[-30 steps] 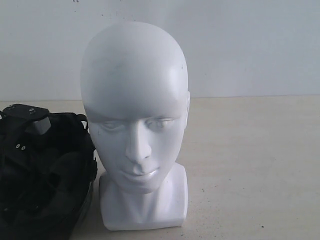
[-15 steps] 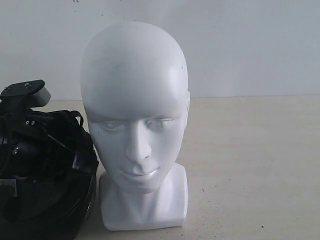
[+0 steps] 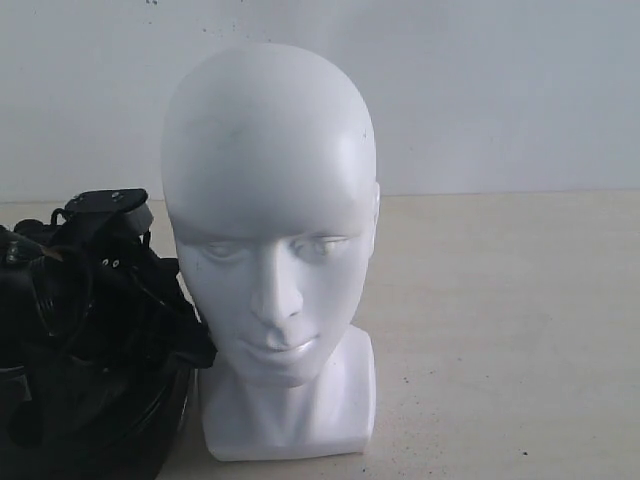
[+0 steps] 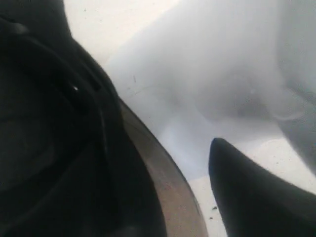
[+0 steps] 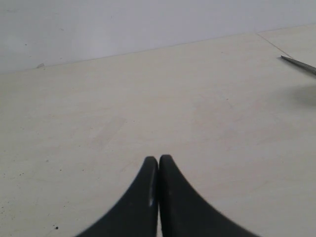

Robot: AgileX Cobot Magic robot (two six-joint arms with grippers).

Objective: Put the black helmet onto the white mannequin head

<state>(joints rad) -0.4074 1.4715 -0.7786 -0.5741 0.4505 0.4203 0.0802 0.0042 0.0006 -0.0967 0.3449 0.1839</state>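
The pale table (image 5: 148, 98) spreads out in front of the right gripper (image 5: 158, 164). Its two dark fingers are pressed together, tip against tip, and they hold nothing.

The white mannequin head (image 3: 270, 240) stands upright on its squarish base on this table. In the left wrist view it is a blurred white shape (image 4: 222, 74) just beyond the one finger (image 4: 249, 195) of the left gripper (image 3: 100, 215) that is visible.

The black helmet (image 3: 90, 370) lies beside the mannequin head, touching or almost touching its base, with the dark lining and the straps turned up. It is not on the head. Its brownish visor edge (image 4: 165, 187) runs just beside the visible finger, and a narrow strip of white shows between them.

The second finger of the left gripper is hidden, so I cannot tell whether these fingers are spread or closed on the helmet.
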